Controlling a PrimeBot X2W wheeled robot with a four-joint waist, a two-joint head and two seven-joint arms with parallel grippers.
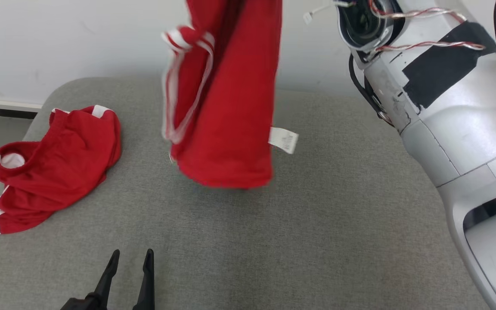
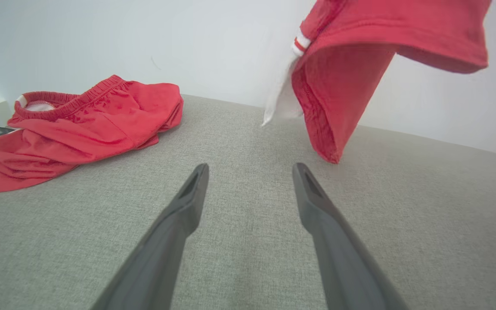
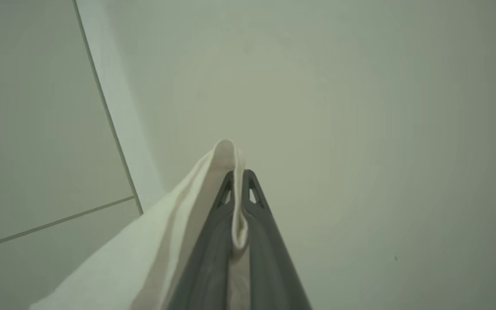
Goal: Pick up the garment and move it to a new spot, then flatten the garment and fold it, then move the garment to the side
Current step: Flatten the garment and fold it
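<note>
The garment (image 1: 226, 107) is up in the air, hanging from the top middle of the head view as a long red drape. It is bright red with white stripes running down its left edge, a red-and-white striped cuff bunched near the top, and a white label (image 1: 283, 140) sticking out of its right side. The bottom hem is blurred. In the left wrist view its lowest corner dips down close to the grey padded surface (image 1: 317, 237), and I cannot tell whether it touches.

The right gripper (image 3: 239, 174) has its two dark fingers pressed tight together, with a white fold of the cloth pinched between them and spilling off to the lower left of that view. The right arm (image 1: 446, 107), silver with black tape, takes up the right side of the head view.

The left gripper (image 1: 132, 254) sits at the bottom left of centre, fingers spread wide with nothing between them, low over the grey surface.

Far left, a pair of red shorts (image 1: 54, 168) lies crumpled near the surface's edge, well apart from the hanging garment.
</note>
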